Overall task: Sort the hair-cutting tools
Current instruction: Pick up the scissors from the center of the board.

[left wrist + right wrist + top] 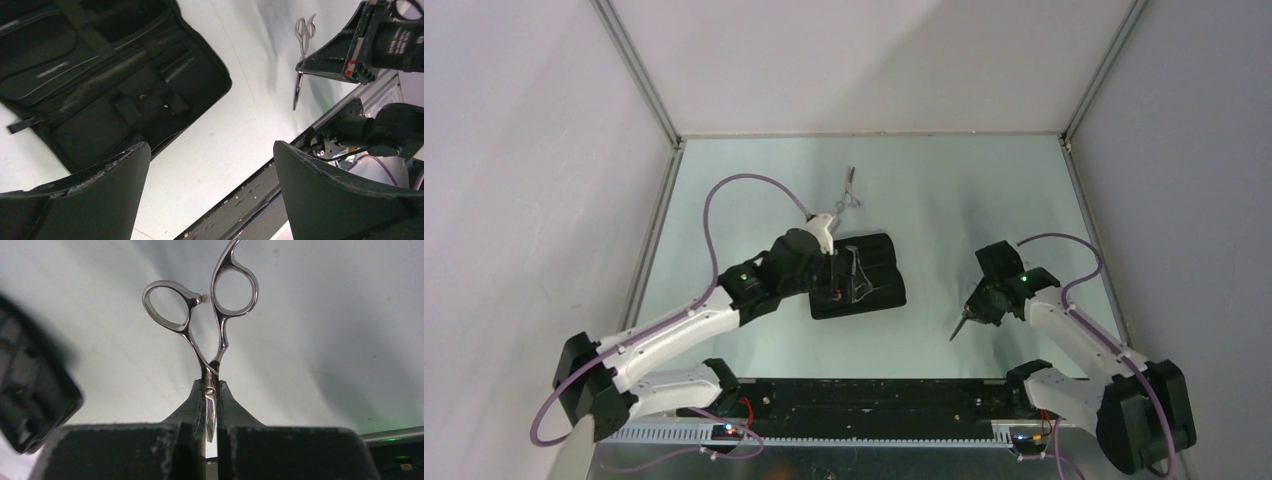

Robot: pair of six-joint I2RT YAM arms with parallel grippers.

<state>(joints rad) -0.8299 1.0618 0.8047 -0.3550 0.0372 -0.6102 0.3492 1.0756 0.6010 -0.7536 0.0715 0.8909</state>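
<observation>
**Item 1: scissors A** (212, 371). Silver, ring handles. Held by R gripper (211, 390), whose jaws are clamped tight on the metal at the pivot. Rings stick out past the fingertips and the blades run back betw. the fingers (190, 405). Loc.: right half of table (944, 190), right of case and well apart from it. In the top view the blade tip points near-left. Can't tell whether the tip touches the table.

**Item 2: scissors B** (850, 188). Silver, same type. Lies flat on the table at far centre, near the far edge of the case, w/ blades pointing far. Neither gripper is on it.

**Item 3: case** (100, 85). Black fabric, opened flat at centre of table. Interior has pockets and straps, w/ a zip round the rim. One corner shows at the left edge of the right wrist view.

**Item 4: L gripper** (211, 147). Released, fingers spread wide, nothing betw. them. Loc.: over the left part of the case. Its wrist view takes in the case interior and, beyond it, R gripper w/ scissors A.
</observation>
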